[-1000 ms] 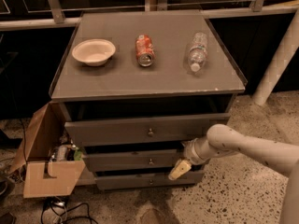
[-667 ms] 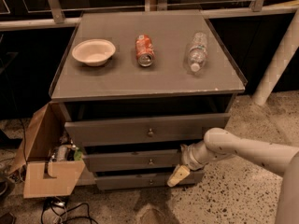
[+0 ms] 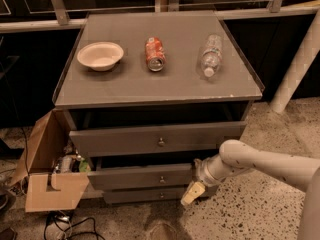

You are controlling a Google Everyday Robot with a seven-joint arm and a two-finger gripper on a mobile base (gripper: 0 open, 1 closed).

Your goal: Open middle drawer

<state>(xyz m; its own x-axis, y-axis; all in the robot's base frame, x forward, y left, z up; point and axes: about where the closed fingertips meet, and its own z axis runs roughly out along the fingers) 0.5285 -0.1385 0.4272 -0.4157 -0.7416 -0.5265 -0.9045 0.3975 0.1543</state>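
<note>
The grey cabinet has three drawer fronts. The middle drawer (image 3: 140, 177) is a shallow grey front with a small round knob (image 3: 161, 179) at its centre; it stands out a little from the cabinet, less than the top drawer (image 3: 155, 139). The lowest drawer (image 3: 145, 196) is below it. My gripper (image 3: 192, 194) hangs at the end of the white arm (image 3: 260, 164), low at the right end of the middle and lowest drawer fronts, to the right of the knob and apart from it.
On the cabinet top lie a white bowl (image 3: 100, 55), a red can (image 3: 155, 54) on its side and a clear plastic bottle (image 3: 211, 55). An open cardboard box (image 3: 52, 186) with clutter stands at the left. A white post (image 3: 300, 59) stands at the right. The floor is speckled.
My gripper has dropped slightly and shifted a little left along the right end of the drawer fronts. The middle drawer stands out a little further.
</note>
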